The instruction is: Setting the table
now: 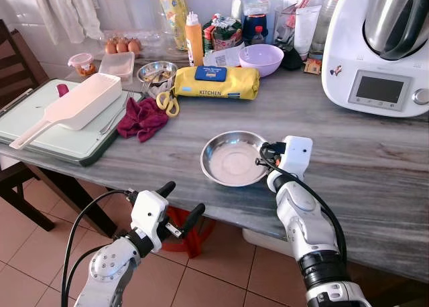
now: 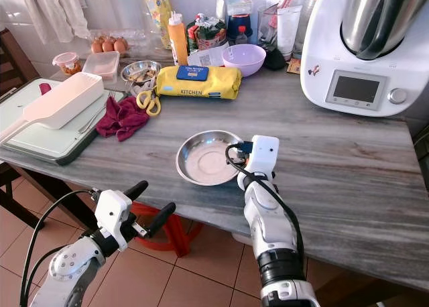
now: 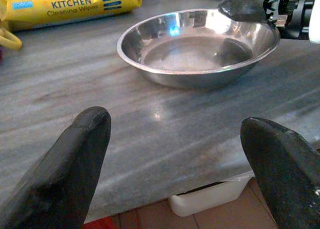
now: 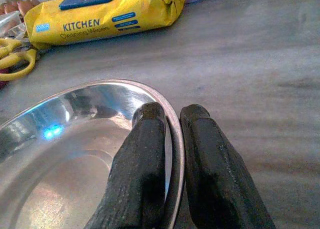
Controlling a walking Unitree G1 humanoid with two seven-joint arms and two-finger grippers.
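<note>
Grey wood-grain table [image 1: 375,166], steel bowl [image 1: 231,161] near its front edge — right pincer [image 4: 172,139] clenched on the rim, left pincer [image 1: 179,203] released below. Placing step; next, probably letting go.

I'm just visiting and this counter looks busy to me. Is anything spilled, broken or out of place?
Nothing looks spilled or broken. The steel bowl sits upright and empty on the table, its rim pinched by the right end effector. The one untidy thing is a crumpled red cloth beside the yellow scissors.
</note>
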